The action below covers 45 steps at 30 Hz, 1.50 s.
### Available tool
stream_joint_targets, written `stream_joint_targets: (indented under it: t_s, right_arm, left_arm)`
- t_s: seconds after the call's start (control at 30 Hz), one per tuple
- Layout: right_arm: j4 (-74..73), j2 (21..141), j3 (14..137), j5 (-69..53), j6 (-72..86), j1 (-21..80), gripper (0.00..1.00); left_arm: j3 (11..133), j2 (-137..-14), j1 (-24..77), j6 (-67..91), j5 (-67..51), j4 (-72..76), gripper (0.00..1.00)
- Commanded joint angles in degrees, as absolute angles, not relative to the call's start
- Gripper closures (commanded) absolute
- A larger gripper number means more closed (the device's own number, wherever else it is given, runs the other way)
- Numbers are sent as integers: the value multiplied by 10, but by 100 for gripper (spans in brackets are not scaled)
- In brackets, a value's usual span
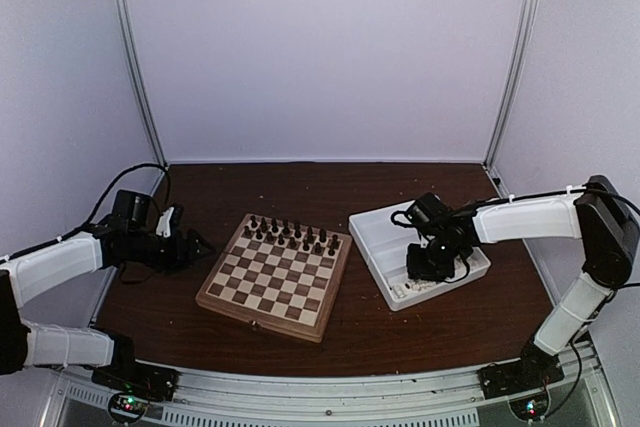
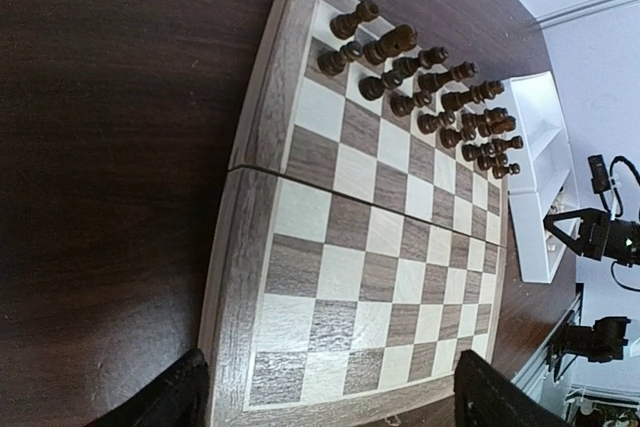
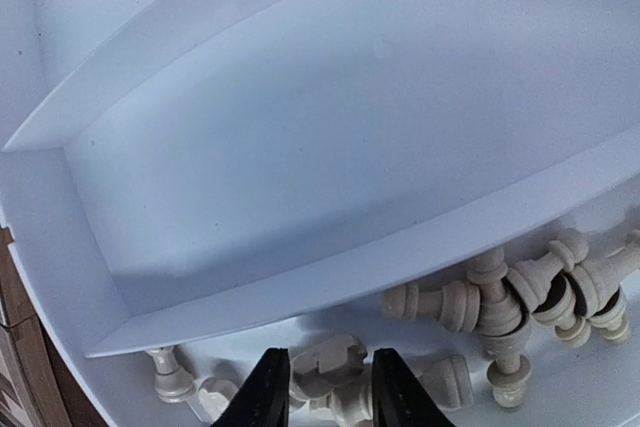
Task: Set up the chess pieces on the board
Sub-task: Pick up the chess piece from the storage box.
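Observation:
The board (image 1: 270,282) lies mid-table, its near rows bare in the left wrist view (image 2: 380,237). The cream chess pieces (image 3: 500,297) lie tumbled in the near trough of a white tray (image 1: 372,227). My right gripper (image 1: 430,269) reaches down into that trough. Its fingers (image 3: 265,392) press either side of one cream piece with a notched top (image 3: 330,362), shut on it. My left gripper (image 1: 200,244) hovers just off the board's left edge, open and holding nothing (image 2: 335,402).
Dark chess figures (image 1: 290,232) fill the board's two far rows (image 2: 430,87). The tray (image 3: 300,147) has a raised inner divider behind the cream pieces. Bare dark table lies left of the board. Walls enclose the back and sides.

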<state>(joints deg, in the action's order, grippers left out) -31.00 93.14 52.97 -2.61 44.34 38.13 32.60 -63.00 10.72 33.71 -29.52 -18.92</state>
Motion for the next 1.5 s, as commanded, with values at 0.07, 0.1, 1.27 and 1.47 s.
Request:
stream_joint_targets:
  t_s: [0.07, 0.1, 1.27, 1.47]
  right_arm:
    - [-320, 894, 520, -11, 441, 386, 67]
    - [-321, 889, 518, -9, 440, 387, 67]
    - [-319, 917, 507, 10, 685, 391, 66]
    - [-299, 959, 518, -6, 679, 395, 68]
  left_arm:
    - [348, -617, 111, 319, -294, -204, 15]
    - [348, -615, 111, 319, -294, -205, 15]
    - [358, -603, 111, 334, -310, -197, 14]
    - [361, -602, 111, 328, -305, -202, 14]
